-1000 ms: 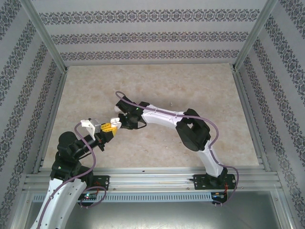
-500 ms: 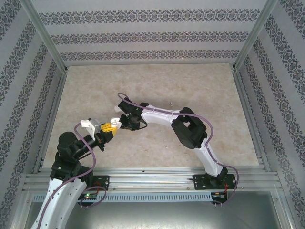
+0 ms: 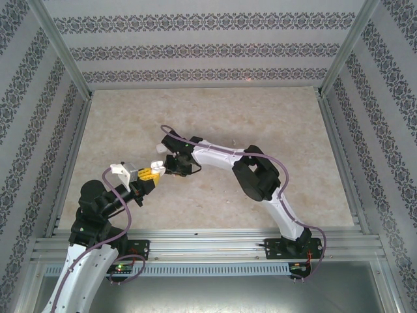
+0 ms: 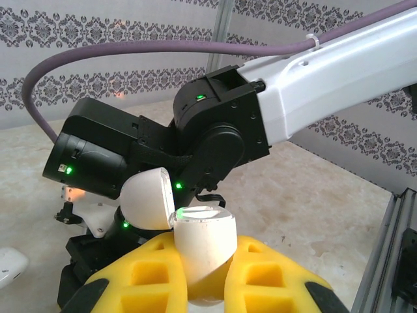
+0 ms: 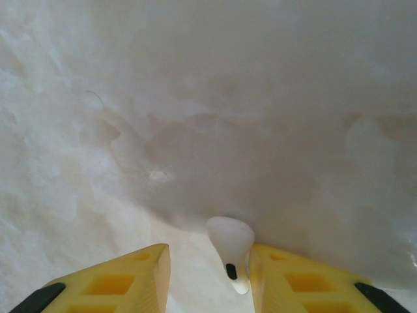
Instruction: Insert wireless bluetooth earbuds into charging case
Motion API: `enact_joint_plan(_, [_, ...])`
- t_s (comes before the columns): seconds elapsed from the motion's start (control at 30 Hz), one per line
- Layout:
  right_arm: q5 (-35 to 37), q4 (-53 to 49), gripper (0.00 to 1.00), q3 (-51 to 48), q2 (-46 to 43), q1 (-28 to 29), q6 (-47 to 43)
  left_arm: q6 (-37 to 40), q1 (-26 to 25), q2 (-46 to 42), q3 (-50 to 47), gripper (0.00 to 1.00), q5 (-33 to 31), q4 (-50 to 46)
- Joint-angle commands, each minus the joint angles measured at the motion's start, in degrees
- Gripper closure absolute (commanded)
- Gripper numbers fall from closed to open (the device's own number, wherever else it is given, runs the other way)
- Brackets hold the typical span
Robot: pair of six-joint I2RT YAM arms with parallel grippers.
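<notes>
The charging case (image 4: 205,240) is a small white pebble held upright between yellow fingers, its lid (image 4: 147,198) hinged open to the left. My left gripper (image 4: 205,264) is shut on its lower body. From above, the case (image 3: 157,165) sits at the tip of the left gripper (image 3: 150,174). One earbud (image 5: 231,246), tiny and white with a dark spot, lies on the table against the inner face of the right finger. The other finger stands well apart from it, so my right gripper (image 5: 208,261) is open. From above, the right gripper (image 3: 171,171) points down just right of the case.
The right arm's black wrist (image 4: 195,140) looms directly behind the open case. A small glossy white piece (image 4: 9,266) lies on the beige table (image 3: 260,117) at the left edge of the left wrist view. Patterned walls and aluminium rails (image 3: 208,242) enclose the table.
The right arm has folded in, its elbow shifting left and its wrist dropping lower beside the case. The left arm and the case have not moved.
</notes>
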Motion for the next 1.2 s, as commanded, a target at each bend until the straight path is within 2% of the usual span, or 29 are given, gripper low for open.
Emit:
enact_joint_plan(0.0, [2.5,-6.5,0.63,3.5,2.3,-0.2,-3.9,0.9,0.5,-0.9,-0.3,1.00,0.1,-0.7])
enact_joint_plan(0.27, [4.4,-13.5,0.65,9.7,5.7,0.0,-8.1,0.7,0.5,-0.9,-0.4,1.00,0.5,-0.3])
enact_joint_plan(0.47, [5.2,-20.8,0.66,18.4,11.0,-0.1,-11.8,0.5,0.5,-0.9,-0.5,1.00,0.8,-0.3])
enact_joint_plan(0.73, [6.4,-25.0,0.73,23.7,14.2,0.0,-14.4,0.5,0.5,-1.5,-0.7,1.00,0.7,-0.6])
enact_joint_plan(0.97, [4.0,-24.5,0.81,24.5,14.9,-0.3,-15.3,0.2,0.5,-1.5,-0.8,1.00,1.2,-0.4])
enact_joint_plan(1.17, [5.0,-21.4,0.84,19.5,9.3,-0.9,-17.5,-1.2,0.5,-1.0,-1.2,1.00,3.0,1.4])
